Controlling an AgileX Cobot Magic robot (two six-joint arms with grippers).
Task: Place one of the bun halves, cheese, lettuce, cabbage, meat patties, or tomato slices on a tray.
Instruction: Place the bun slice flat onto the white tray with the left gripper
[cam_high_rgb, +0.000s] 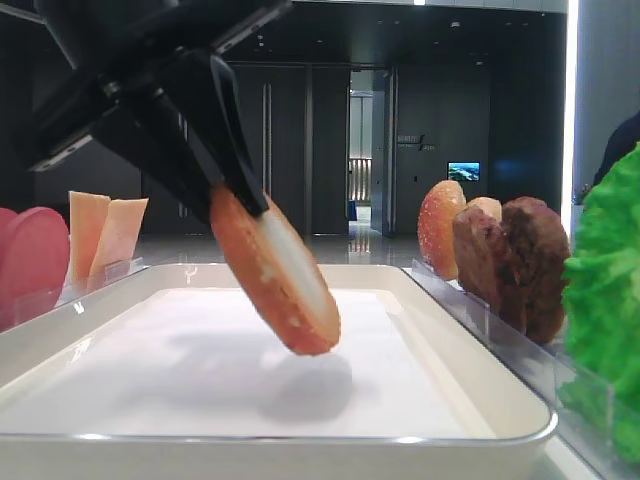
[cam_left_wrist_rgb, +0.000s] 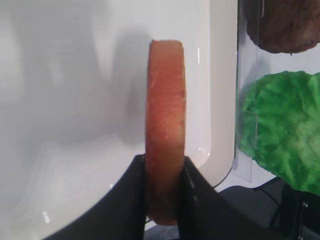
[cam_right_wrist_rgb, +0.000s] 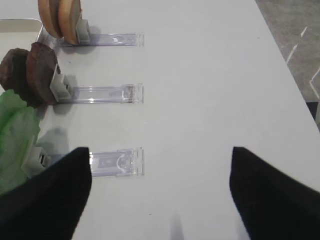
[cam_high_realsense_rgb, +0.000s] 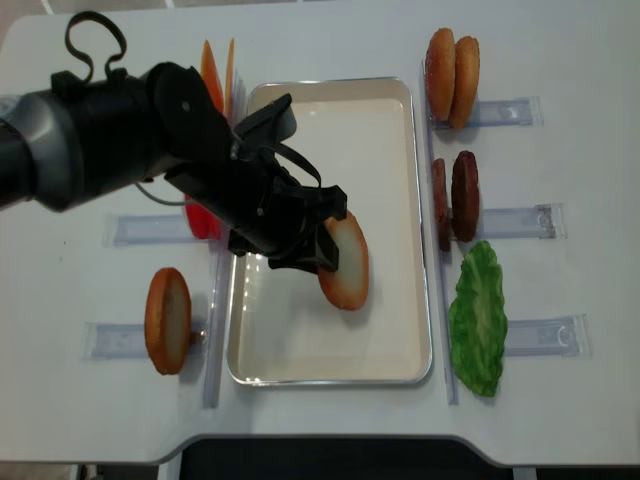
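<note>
My left gripper (cam_high_realsense_rgb: 318, 246) is shut on a bun half (cam_high_realsense_rgb: 346, 263), a flat disc with a pale cut face. It hangs tilted, edge down, just above the lining of the white tray (cam_high_realsense_rgb: 385, 140). In the left wrist view both fingers clamp the bun half (cam_left_wrist_rgb: 165, 115) over the tray (cam_left_wrist_rgb: 220, 100), near its rim. The exterior view shows the bun half (cam_high_rgb: 278, 278) with its shadow beneath it. My right gripper (cam_right_wrist_rgb: 160, 192) is open over bare table with nothing between its fingers. Cabbage is out of view.
Clear racks flank the tray. On the right stand two bun halves (cam_high_realsense_rgb: 452, 78), meat patties (cam_high_realsense_rgb: 456, 197) and lettuce (cam_high_realsense_rgb: 478, 318). On the left are cheese (cam_high_realsense_rgb: 216, 68), tomato slices (cam_high_realsense_rgb: 200, 216) and another bun half (cam_high_realsense_rgb: 167, 320).
</note>
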